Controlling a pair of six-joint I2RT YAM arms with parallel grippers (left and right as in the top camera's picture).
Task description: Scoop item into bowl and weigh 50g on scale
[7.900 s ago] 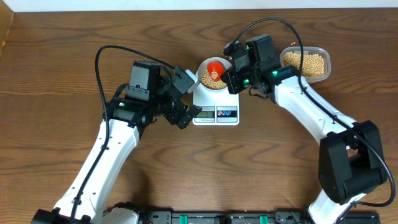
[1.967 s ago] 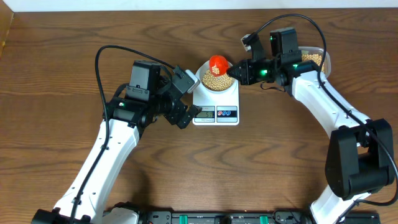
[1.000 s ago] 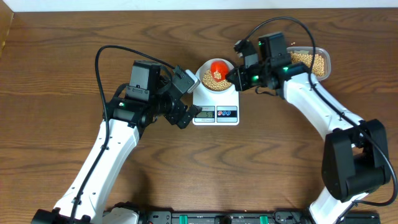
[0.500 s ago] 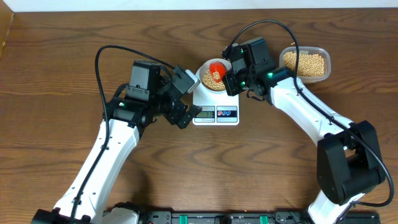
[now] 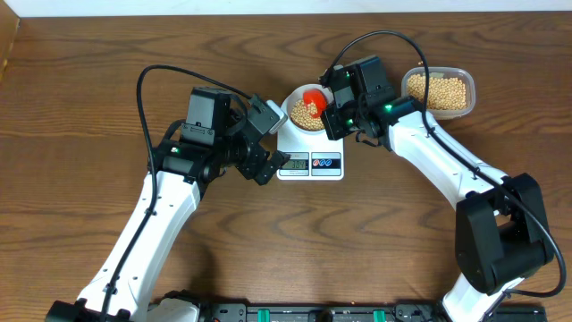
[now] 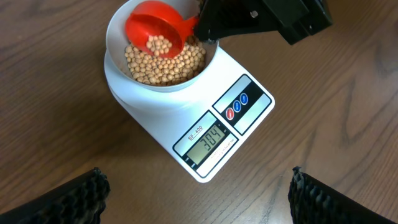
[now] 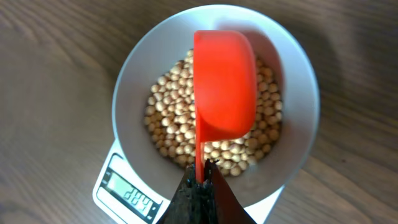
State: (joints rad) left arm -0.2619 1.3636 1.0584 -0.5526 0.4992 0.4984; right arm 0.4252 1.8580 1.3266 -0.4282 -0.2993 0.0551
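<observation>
The white bowl [image 5: 291, 97] [image 6: 115, 37] [image 7: 134, 68] stands on the white scale [image 5: 310, 150] [image 6: 155, 115] [image 7: 109, 186] and holds tan beans [image 5: 304, 114] [image 6: 168, 62] [image 7: 171, 121]. My right gripper [image 5: 332, 112] [image 7: 202, 171] is shut on the handle of a red scoop [image 5: 312, 96] [image 6: 152, 28] [image 7: 224, 87]. The scoop is tipped over the bowl with a few beans in its cup. My left gripper [image 5: 268, 141] [image 6: 196, 180] hangs open beside the scale's front left corner, nothing between its fingers. The display [image 6: 208, 140] shows digits.
A clear plastic tub [image 5: 471, 89] of more beans sits at the back right, behind my right forearm. Bare wooden tabletop [image 5: 375, 233] lies in front of the scale. Black cables loop above both arms.
My right gripper has moved only a little, and the scoop has stayed above the bowl. The left arm has not moved.
</observation>
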